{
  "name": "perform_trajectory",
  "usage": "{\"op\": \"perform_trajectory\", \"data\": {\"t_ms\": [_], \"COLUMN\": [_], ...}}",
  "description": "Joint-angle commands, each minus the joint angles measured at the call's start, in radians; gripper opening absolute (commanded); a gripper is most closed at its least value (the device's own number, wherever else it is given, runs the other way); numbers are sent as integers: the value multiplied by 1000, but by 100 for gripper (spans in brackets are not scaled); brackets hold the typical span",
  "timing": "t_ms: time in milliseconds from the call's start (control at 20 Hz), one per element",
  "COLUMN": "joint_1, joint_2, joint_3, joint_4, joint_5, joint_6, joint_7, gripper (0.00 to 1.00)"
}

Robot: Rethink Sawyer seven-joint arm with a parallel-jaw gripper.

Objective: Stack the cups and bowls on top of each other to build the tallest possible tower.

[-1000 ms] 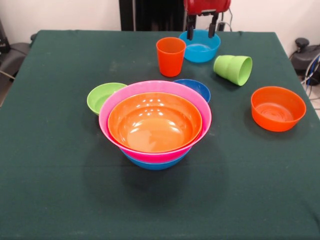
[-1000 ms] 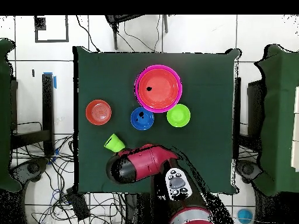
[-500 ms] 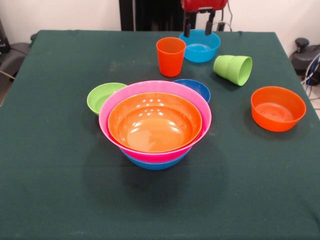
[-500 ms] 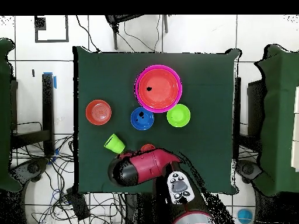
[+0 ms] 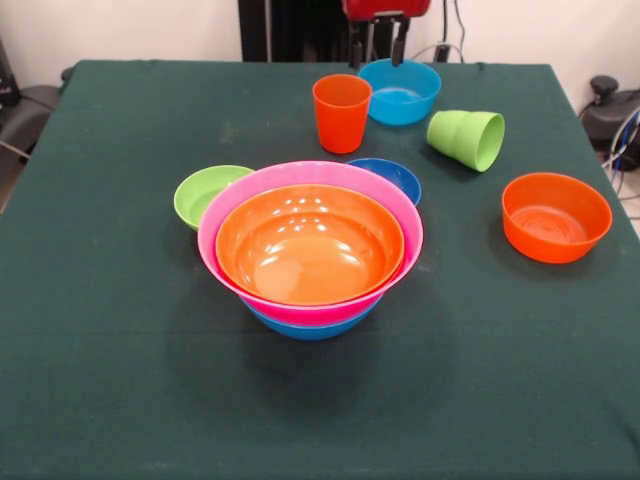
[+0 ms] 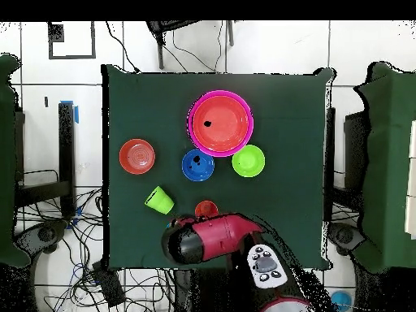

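The tower [image 5: 310, 245] stands mid-table: a large orange bowl nested in a pink one, nested in a blue one. It also shows in the overhead view [image 6: 220, 123]. The orange cup [image 5: 341, 112] stands upright behind it. The lime-green cup [image 5: 467, 138] lies on its side. A blue bowl [image 5: 400, 90] sits at the far edge. Close behind the tower is a small dark-blue bowl [image 5: 392, 175], with a small lime-green bowl [image 5: 205, 193] at its left and an orange bowl [image 5: 555, 215] at the right. My gripper [image 5: 376, 48] hangs open and empty above the far edge, between the orange cup and the blue bowl.
In the overhead view my red arm [image 6: 211, 240] covers the table's near edge and hides the far blue bowl. The orange cup [image 6: 206, 210] shows just beyond it. The green tablecloth [image 5: 120, 380] covers the table.
My gripper has shifted left in the front view, away from the blue bowl. In the overhead view the arm has drawn back, uncovering the orange cup. No object moved.
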Motion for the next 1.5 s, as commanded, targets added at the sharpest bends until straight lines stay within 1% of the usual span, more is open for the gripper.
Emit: {"op": "perform_trajectory", "data": {"t_ms": [50,200,350,550,700,750,850,1000,1150,1500], "joint_1": [-61,-73,-58,-47,-51,-55,-64,-71,-99,-132], "joint_2": [44,58,101,135,186,215,249,270,287,344], "joint_3": [29,39,37,40,35,37,47,72,113,165], "joint_4": [33,19,-11,-59,-116,-143,-162,-170,-154,-187], "joint_5": [-79,-89,-98,-121,-148,-160,-166,-158,-159,-173], "joint_6": [-45,-39,-64,-54,-69,-79,-98,-85,-77,-63], "joint_7": [12,3,25,12,0,-7,-1,5,-15,-40], "gripper": [100,100,100,100,100,100,100,100,100,100]}}
